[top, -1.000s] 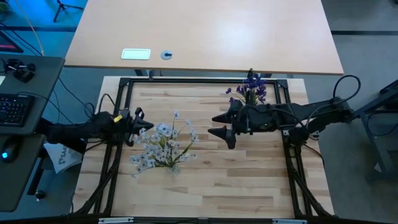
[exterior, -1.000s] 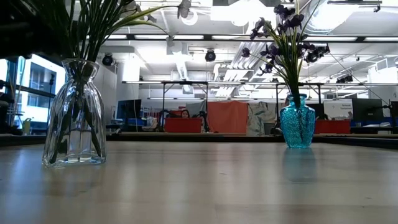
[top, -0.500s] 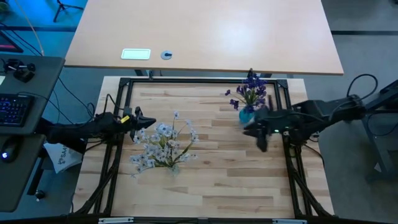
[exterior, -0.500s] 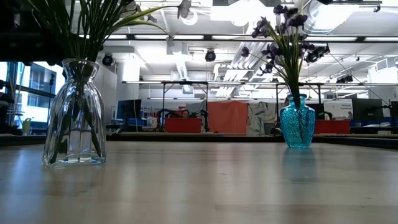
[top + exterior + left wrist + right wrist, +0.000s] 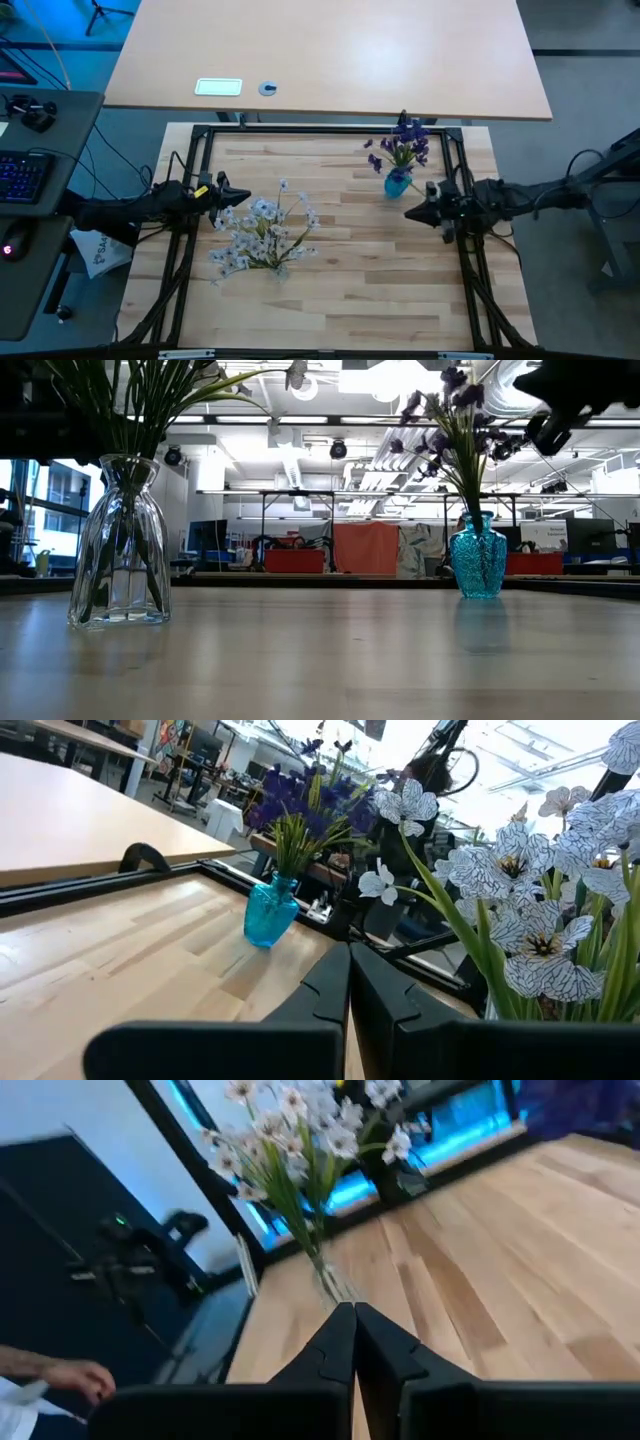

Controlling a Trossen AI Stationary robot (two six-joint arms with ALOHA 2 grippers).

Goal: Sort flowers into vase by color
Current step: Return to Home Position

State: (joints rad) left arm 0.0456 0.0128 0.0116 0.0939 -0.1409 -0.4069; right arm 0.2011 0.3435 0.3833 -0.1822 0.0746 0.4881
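Purple flowers stand with their stems in a small blue vase at the table's far right. White flowers stand in a clear glass vase left of the middle. My left gripper is shut just left of the white blooms and holds nothing. My right gripper is shut and empty, a little nearer than the blue vase, by the table's right edge. In the left wrist view the shut fingers point toward the blue vase. In the right wrist view the shut fingers point toward the white flowers.
A black metal frame runs around the wooden table top. Bare wood lies between the two vases and along the near side. A larger desk stands beyond the far edge. A person's hand shows off the table in the right wrist view.
My right gripper has drawn back from the middle of the table toward the right edge, passing on the near side of the blue vase, and its wide-open fingers have shut on nothing. Both vases and their flowers have kept their places.
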